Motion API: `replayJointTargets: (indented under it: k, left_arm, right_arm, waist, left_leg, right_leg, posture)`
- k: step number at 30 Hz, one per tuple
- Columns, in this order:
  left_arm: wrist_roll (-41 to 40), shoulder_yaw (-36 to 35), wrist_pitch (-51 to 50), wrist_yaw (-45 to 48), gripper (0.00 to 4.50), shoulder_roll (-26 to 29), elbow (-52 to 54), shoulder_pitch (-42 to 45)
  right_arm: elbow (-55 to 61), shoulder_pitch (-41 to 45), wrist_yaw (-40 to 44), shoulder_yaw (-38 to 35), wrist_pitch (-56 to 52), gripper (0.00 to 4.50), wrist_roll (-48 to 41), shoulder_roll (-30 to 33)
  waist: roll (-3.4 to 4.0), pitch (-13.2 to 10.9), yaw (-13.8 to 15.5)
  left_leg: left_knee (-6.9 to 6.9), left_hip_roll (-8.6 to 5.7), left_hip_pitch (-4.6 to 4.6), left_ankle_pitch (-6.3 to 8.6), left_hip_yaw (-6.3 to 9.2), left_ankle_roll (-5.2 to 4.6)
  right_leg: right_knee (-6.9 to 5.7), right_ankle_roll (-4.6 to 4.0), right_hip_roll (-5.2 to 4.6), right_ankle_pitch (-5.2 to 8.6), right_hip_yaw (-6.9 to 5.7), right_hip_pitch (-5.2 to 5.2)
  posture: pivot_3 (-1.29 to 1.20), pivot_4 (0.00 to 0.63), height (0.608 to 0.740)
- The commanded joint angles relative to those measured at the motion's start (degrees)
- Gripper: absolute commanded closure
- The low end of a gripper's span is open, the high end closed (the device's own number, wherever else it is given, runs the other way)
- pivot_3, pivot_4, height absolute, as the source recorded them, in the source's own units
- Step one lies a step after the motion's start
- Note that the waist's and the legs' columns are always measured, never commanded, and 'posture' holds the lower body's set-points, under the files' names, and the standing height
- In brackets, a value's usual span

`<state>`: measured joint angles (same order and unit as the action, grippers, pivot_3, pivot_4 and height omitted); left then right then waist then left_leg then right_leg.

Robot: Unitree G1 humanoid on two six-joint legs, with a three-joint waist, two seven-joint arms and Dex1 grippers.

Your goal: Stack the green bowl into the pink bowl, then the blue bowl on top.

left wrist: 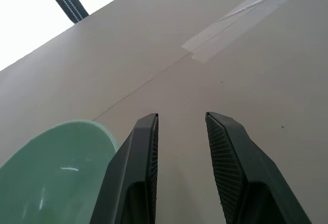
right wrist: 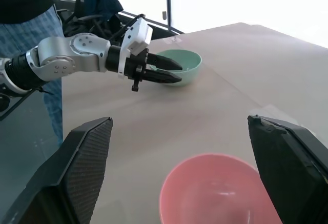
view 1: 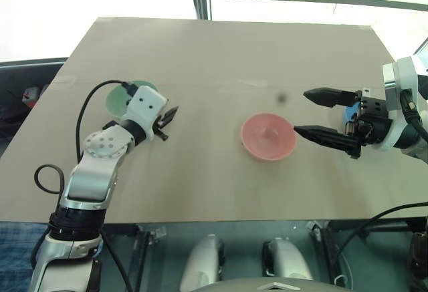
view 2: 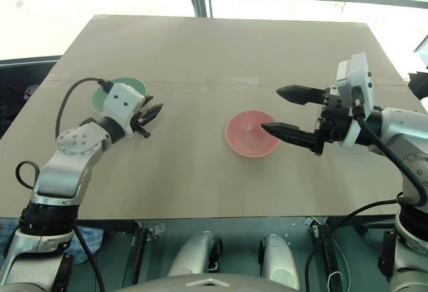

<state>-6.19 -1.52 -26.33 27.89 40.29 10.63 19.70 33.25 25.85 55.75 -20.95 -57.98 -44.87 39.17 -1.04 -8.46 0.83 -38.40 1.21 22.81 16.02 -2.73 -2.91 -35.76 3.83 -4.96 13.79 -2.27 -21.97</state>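
In the middle of the frame, a little right of centre, you have the pink bowl (view 1: pixel 268 136) sitting upright on the tan desk (view 1: pixel 221 58), mouth up, with nothing inside it but the small bump at its inner centre. At the left of the frame the green bowl (view 1: pixel 122 98) also stands mouth up on the desk, and the part of its inside that you can see is bare; the left arm's white wrist covers much of it in the head views. Being round, neither bowl has a long axis to speak of; both open straight upward.

A patch of blue (view 1: pixel 350 113) shows at the right of the frame, behind the right claw's fingers; that is the blue bowl, but you cannot tell how it sits or whether anything is in it.

Your left claw (view 1: pixel 166 119) sits just beside the green bowl's rim, on the side toward the frame's centre, pointing toward the back right of the desk. Its fingers are parted with a narrow gap and nothing between them; in the left wrist view one finger (left wrist: pixel 139 157) lies just beside the green rim, though contact cannot be judged.

Your right claw (view 1: pixel 309 113) hangs just right of the pink bowl, pointing left across the frame, fingers spread wide and gripping nothing.
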Motion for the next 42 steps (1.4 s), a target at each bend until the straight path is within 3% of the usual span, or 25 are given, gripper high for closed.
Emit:
replayJointTargets:
  k: [1, 12, 29, 42]
  left_arm:
    - [2.6, -1.2, -1.7, -0.8, 2.94, 2.0, 0.4, 1.8]
    - [5.7, -7.4, -3.3, -3.5, 2.94, 4.8, -4.1, -1.0]
    - [4.7, -6.4, -1.4, -2.8, 2.94, -0.2, -2.9, 0.4]
    - [4.7, -5.1, -1.8, 0.1, 2.94, -0.6, -5.3, -1.0]
  right_arm:
    - [1.5, -1.2, -1.2, 0.0, 2.2, 0.06, -1.5, 2.0]
    - [0.9, -3.8, -3.2, 2.2, 5.9, 0.06, -3.1, 4.8]
    - [-0.1, -4.2, -4.8, 4.2, 7.8, 0.06, -5.0, 7.7]
    - [0.0, -4.8, -5.7, 4.8, 8.6, 0.06, -5.3, 8.6]
  waist:
    - [0.00, 0.0, 0.0]
    - [-0.05, 0.0, 0.0]
    - [-0.09, 0.0, 0.0]
    - [-0.09, 0.0, 0.0]
  left_leg:
    - [0.00, 0.00, 0.00, 0.00, 0.00, 0.00]
    - [-0.02, 0.02, 0.01, 0.00, 0.00, -0.01]
    - [-0.03, 0.02, 0.01, 0.00, 0.00, 0.00]
    - [-0.04, 0.03, 0.01, 0.00, 0.00, -0.01]
  right_leg:
    - [0.00, 0.00, 0.00, 0.00, 0.00, 0.00]
    - [0.01, 0.01, -0.02, 0.00, 0.01, -0.02]
    - [0.01, 0.00, -0.07, 0.00, 0.01, -0.02]
    - [-0.01, 0.01, -0.06, 0.00, 0.01, -0.03]
  posture:
    - [0.00, 0.150, 0.740]
    - [0.00, 0.150, 0.740]
    - [0.00, 0.150, 0.740]
    - [0.00, 0.150, 0.740]
